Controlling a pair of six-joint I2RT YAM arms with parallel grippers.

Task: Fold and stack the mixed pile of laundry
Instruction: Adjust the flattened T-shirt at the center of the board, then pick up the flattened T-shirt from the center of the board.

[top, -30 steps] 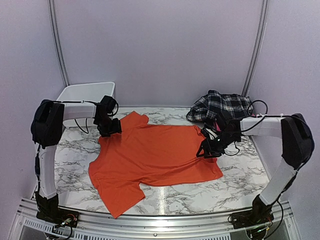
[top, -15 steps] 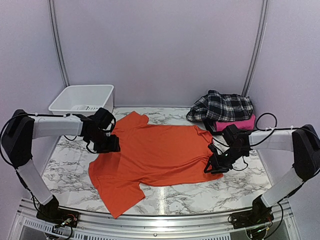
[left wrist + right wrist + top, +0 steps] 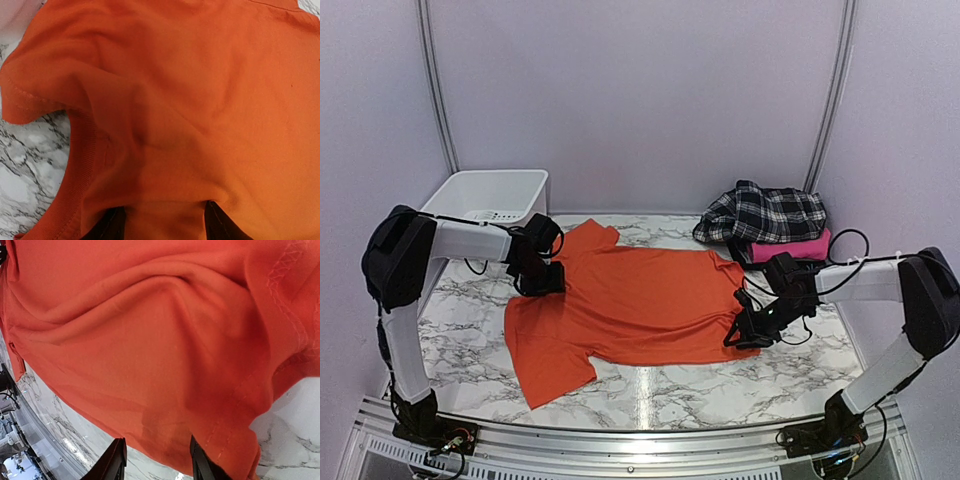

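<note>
Both pairs of jaws are part open at the orange t-shirt (image 3: 630,310): left gripper (image 3: 542,280) near its collar, right gripper (image 3: 745,332) at its hem.

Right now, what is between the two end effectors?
The orange t-shirt, spread flat, spans from the left end effector to the right end effector. The top view shows it.

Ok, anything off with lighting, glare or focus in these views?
Top external: even, soft light, one bright glare on the marble table top near its front edge. Left wrist: orange t-shirt sharp, a dim shadow on it above the fingers. Right wrist: hem stitching crisp, the lower-left background corner blurred.
</note>
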